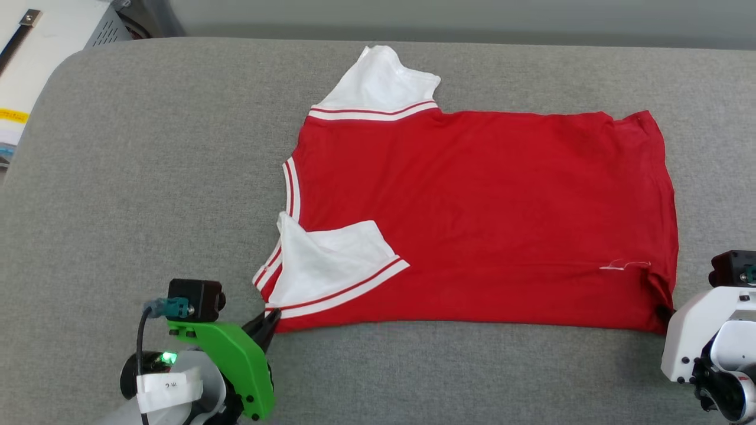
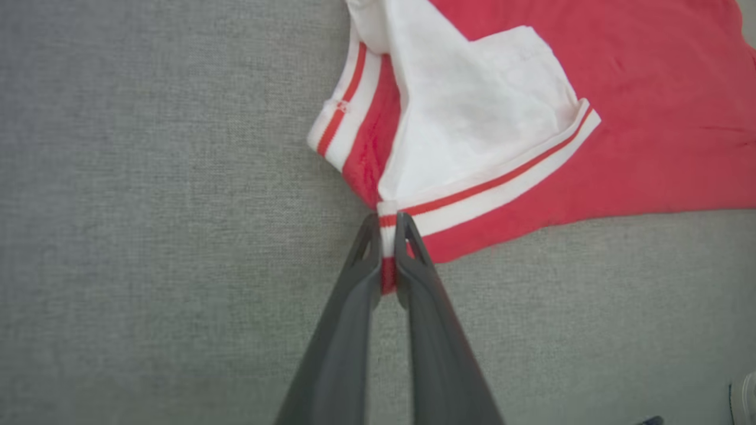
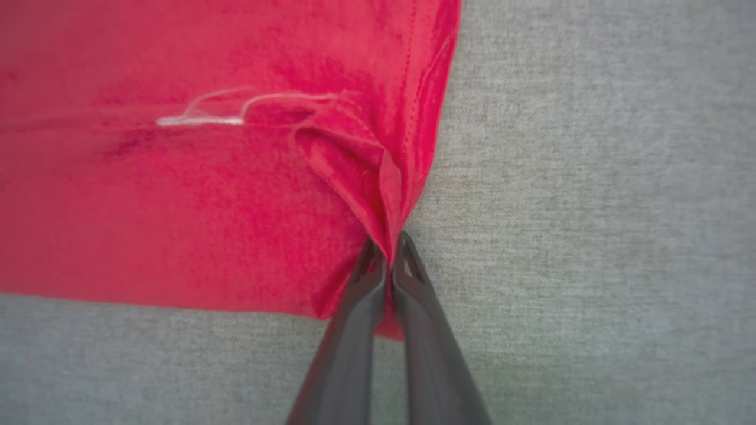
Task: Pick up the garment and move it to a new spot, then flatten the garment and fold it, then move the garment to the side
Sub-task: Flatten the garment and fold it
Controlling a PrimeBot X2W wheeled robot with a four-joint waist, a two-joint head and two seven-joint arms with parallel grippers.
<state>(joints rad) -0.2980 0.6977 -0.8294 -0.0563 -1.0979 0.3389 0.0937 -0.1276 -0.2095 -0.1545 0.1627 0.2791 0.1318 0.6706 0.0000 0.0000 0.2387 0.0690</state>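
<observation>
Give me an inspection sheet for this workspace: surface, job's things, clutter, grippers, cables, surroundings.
surface: grey cloth-covered top with a rounded far-left corner.
job's things: red shirt spread flat, plain side up; near sleeve folded onto the body; far sleeve sticking out; loose white thread near the hem.
clutter: nothing seen.
grippers: left gripper shut on the shirt's corner at the striped sleeve trim; right gripper shut on the bunched hem corner.
cables: black cable with a teal plug at the left wrist.
surroundings: vented grey box beyond the far-left corner.
</observation>
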